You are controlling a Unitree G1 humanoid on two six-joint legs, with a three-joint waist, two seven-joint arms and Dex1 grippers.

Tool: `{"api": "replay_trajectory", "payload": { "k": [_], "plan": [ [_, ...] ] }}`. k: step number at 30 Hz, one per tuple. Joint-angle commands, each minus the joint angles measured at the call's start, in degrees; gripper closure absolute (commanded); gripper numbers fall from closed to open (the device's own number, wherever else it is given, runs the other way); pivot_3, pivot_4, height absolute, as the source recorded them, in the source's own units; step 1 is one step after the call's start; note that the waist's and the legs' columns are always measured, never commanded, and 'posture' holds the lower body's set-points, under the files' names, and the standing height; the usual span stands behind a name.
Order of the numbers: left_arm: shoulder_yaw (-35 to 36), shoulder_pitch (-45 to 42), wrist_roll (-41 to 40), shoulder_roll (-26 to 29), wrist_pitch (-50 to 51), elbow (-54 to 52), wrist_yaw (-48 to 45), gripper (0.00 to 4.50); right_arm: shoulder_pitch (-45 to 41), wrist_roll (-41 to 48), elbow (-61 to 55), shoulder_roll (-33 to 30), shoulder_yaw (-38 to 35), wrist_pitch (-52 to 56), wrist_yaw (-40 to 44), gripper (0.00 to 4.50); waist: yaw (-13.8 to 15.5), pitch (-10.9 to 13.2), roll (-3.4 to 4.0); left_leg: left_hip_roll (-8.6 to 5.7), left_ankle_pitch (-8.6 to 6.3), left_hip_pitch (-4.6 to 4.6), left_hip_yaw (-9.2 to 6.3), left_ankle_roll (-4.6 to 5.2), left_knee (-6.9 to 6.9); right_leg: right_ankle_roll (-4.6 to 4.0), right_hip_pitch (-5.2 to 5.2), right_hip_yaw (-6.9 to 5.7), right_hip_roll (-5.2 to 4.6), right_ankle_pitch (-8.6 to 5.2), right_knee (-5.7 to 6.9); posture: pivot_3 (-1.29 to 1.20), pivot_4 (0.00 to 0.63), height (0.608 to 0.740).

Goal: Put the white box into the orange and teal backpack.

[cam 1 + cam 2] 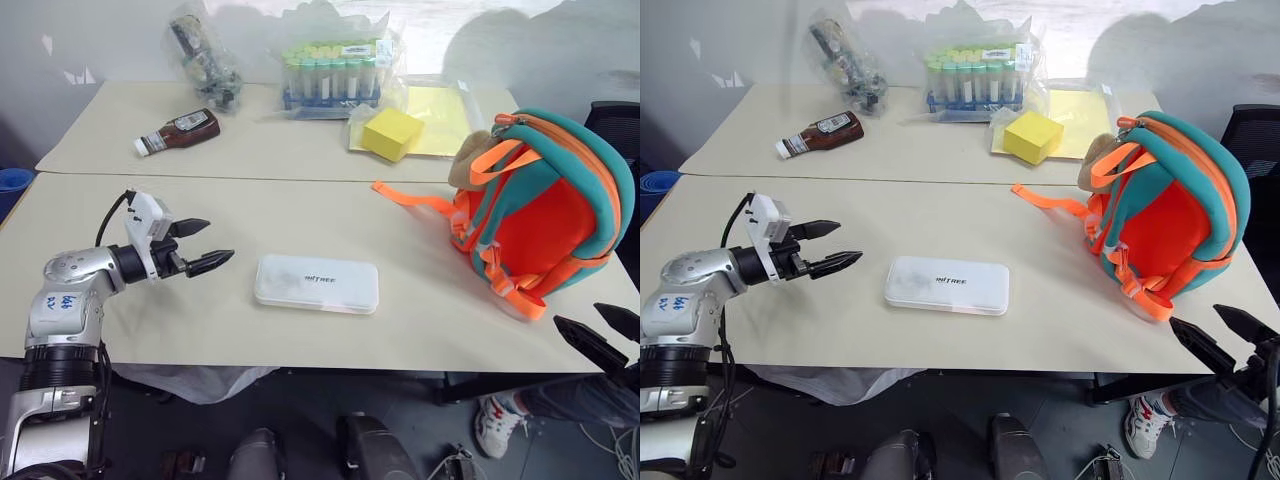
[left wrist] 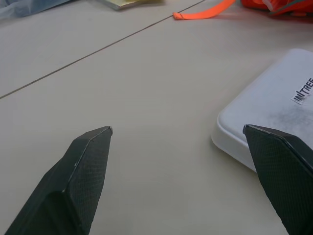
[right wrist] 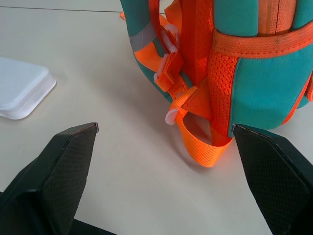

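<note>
Two beige tables (image 1: 300,330) stood pushed together, a thin seam running between them. On the near table, toward the robot's right, the orange and teal backpack (image 1: 545,205) stood upright with its orange back panel and straps facing the camera; teal fabric wrapped its sides, an orange zipper trim curved over its top, a tan plush toy (image 1: 468,160) clung to its upper left edge, and one loose orange strap (image 1: 410,196) trailed flat across the table toward the seam.

The white box (image 1: 316,284) lay flat near the middle of the near table, well apart from the backpack and between the two grippers. It was a long, shallow plastic case with rounded corners, a matte lid and a small line of dark lettering at the lid's centre.

The left gripper (image 1: 200,246) hovered just beside the box's left end, its two black fingers spread wide and empty, pointing toward the case. The right gripper (image 1: 1220,335) sat at the table's near right edge, just in front of the backpack's lower straps, its fingers likewise parted and holding nothing.

On the far table stood a bagged rack of tubes (image 1: 335,75), a yellow cube (image 1: 392,133) on yellow paper, a brown sauce bottle (image 1: 180,131) lying on its side, and a clear bag of small parts (image 1: 205,55).
</note>
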Motion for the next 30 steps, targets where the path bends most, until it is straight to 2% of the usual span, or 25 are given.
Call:
{"api": "replay_trajectory", "payload": {
  "k": [1,4,11,16,18,21,25,30],
  "plan": [
    [0.3,2.2,0.1,1.9,-2.8,-4.1,-2.3,0.00,0.5,0.5,-1.7,-0.2,-0.8,-0.3,-0.2,0.01,0.0,0.0,0.00,0.00,0.00,0.00,0.00,0.00,-0.01,0.00,0.00,0.00,0.00,0.00,0.00,0.00,0.150,0.740],
    [0.4,2.6,-0.2,1.7,0.5,-4.4,-0.4,0.00,0.7,0.3,-2.0,-0.3,-0.4,-0.4,-0.2,0.01,0.1,0.0,0.00,0.02,-0.01,0.00,0.00,-0.02,-0.03,-0.02,-0.01,-0.02,0.00,-0.01,-0.01,0.00,0.150,0.740],
    [0.3,2.8,0.2,1.6,0.2,-5.3,0.4,0.00,0.5,-0.9,-2.1,-1.1,0.6,-0.7,0.0,0.01,0.1,0.0,0.00,0.00,0.00,0.00,-0.01,0.00,0.00,-0.02,0.00,-0.01,-0.01,-0.01,-0.01,0.00,0.150,0.740],
    [-0.1,2.8,1.0,2.0,1.3,-5.7,1.6,0.00,0.9,-5.1,-3.7,-3.5,4.0,-1.7,1.2,0.01,-0.1,0.0,0.00,0.01,-0.01,0.00,0.00,0.00,-0.02,-0.02,0.00,0.00,0.00,-0.01,-0.01,0.00,0.150,0.740],
    [-1.0,3.2,2.6,2.4,0.8,-6.0,2.2,0.00,1.4,-9.5,-4.4,-5.6,6.8,-4.0,2.6,0.40,-0.1,0.0,-0.01,0.02,-0.01,0.02,-0.01,0.00,-0.02,-0.02,0.00,-0.02,0.02,-0.01,0.00,0.00,0.150,0.740],
    [-4.0,6.4,7.3,2.6,-0.8,-6.0,4.4,0.61,-1.4,-10.5,-5.2,-9.0,12.6,-3.5,4.8,1.32,-0.2,0.0,-0.01,0.01,0.00,0.03,0.00,0.00,-0.01,-0.02,0.00,-0.01,0.02,-0.01,0.00,0.00,0.150,0.740],
    [-5.3,7.7,8.9,2.2,-0.6,-7.0,5.7,1.80,-6.2,-11.5,-7.2,-11.2,20.5,-2.8,5.3,2.65,-0.2,0.1,-0.20,0.03,-0.01,0.07,0.03,0.00,-0.02,-0.02,0.00,0.05,0.02,-0.01,0.03,0.00,0.150,0.740],
    [-10.3,4.8,11.2,-0.6,-1.6,-6.6,6.2,3.47,-19.6,-17.2,-4.0,-8.6,36.1,-2.6,0.7,4.43,0.2,0.1,-0.36,0.00,0.02,0.05,-0.02,0.01,0.07,-0.06,0.00,-0.03,-0.05,-0.02,0.06,0.00,0.150,0.740]
  ]
}}
